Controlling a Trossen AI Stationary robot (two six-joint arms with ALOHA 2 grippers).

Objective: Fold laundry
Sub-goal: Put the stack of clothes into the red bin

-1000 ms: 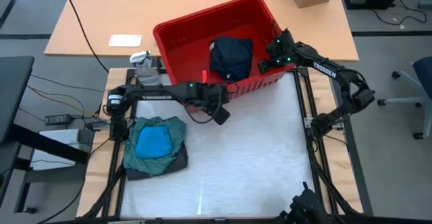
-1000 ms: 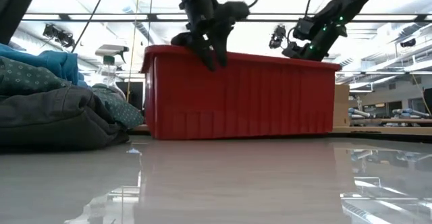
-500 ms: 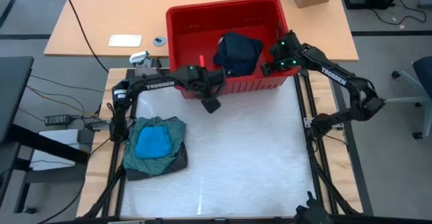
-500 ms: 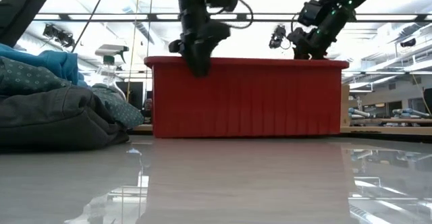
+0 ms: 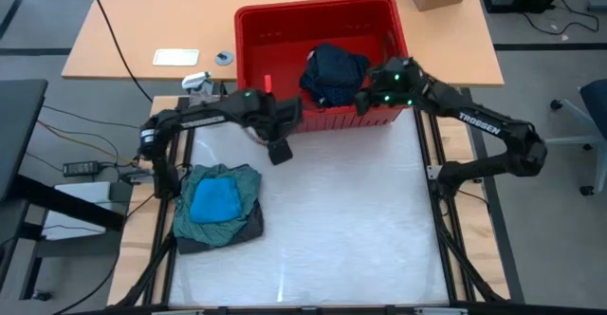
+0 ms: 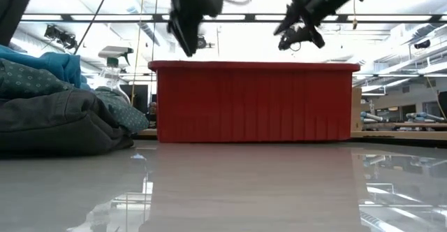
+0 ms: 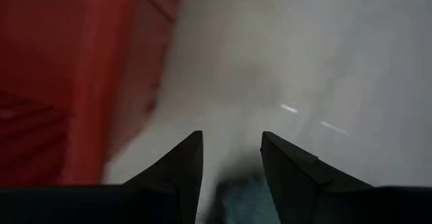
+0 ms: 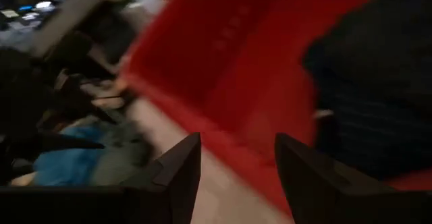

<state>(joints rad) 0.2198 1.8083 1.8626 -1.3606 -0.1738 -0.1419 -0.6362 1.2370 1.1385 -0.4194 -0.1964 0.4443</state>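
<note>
Laundry split two ways. Biggest: large teal-green cloth shirt (image 5: 230, 184) at table's left edge, heaped over dark grey cloth piece (image 5: 228, 234), small bright blue cloth piece (image 5: 214, 201) on top. Navy dotted cloth piece (image 5: 332, 74) bunched inside red plastic bin (image 5: 275, 30) at table's far edge. All soft, light, floppy, prob. non-slip; will sag, not fragile. Best pinched at a raised fold or hem, lifted high to clear bin wall. Left gripper (image 5: 278, 151) just outside bin's front wall, above bare table, fingers apart, holding nothing. Right gripper (image 5: 364, 101) over bin's front rim beside navy piece, fingers spread, empty.
</note>
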